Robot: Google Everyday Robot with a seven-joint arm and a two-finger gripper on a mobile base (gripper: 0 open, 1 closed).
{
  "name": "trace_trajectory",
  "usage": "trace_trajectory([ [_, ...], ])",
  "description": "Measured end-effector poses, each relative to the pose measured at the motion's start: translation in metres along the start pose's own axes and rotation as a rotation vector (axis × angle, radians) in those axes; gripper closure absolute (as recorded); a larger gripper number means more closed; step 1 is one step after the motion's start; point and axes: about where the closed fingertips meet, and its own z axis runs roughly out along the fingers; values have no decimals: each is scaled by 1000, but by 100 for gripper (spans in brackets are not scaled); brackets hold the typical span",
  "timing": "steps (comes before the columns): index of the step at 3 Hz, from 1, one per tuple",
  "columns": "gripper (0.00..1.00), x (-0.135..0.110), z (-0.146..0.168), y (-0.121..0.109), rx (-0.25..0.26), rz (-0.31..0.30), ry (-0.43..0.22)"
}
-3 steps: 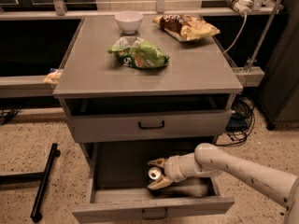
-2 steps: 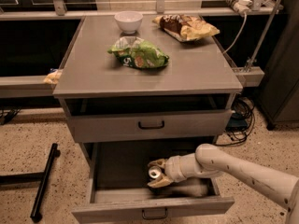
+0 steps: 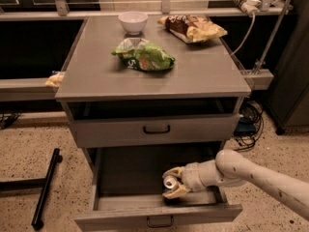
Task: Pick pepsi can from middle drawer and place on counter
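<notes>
middle drawer (image 3: 128,175) is pulled out, nearest the camera. Its front is clipped by the bottom edge, with the small handle (image 3: 159,221) only just in view. The rear of the drawer floor is in shadow.

pepsi can (image 3: 170,181) is in the drawer, right of centre toward the front. Only the silver top reads clearly. The blue body is mostly hidden by the fingers (image 3: 175,192) and the dark.

gripper (image 3: 171,182) is down inside the drawer, jaws closed round the can, one finger on each side, gap = can width. Can't tell if the can's base is on the drawer floor or just off it; too dark there.

arm (image 3: 251,175) comes in from lower right and is cut off at the right edge. The forearm is low, crossing above the drawer's right wall, wrist pointing left.

vs 1 s ago: jaws have closed. Gripper and can are a little further right, and the drawer is open the same amount.

Above it, the upper drawer front (image 3: 116,129) is shut, black handle (image 3: 156,129).

On the counter (image 3: 203,76), further back: green bag (image 3: 144,56) mid-top, white bowl (image 3: 133,21) and brown-yellow snack bag (image 3: 193,28) at the far edge.
</notes>
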Motion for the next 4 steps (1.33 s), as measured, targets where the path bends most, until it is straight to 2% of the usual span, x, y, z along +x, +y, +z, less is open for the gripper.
trace_trajectory([
  [1, 100, -20, -39, 1, -2, 3, 21],
  [2, 100, -65, -79, -11, 13, -28, 45],
  [3, 100, -135, -130, -37, 78, -50, 63],
  [4, 100, -135, -130, -37, 78, -50, 63],
])
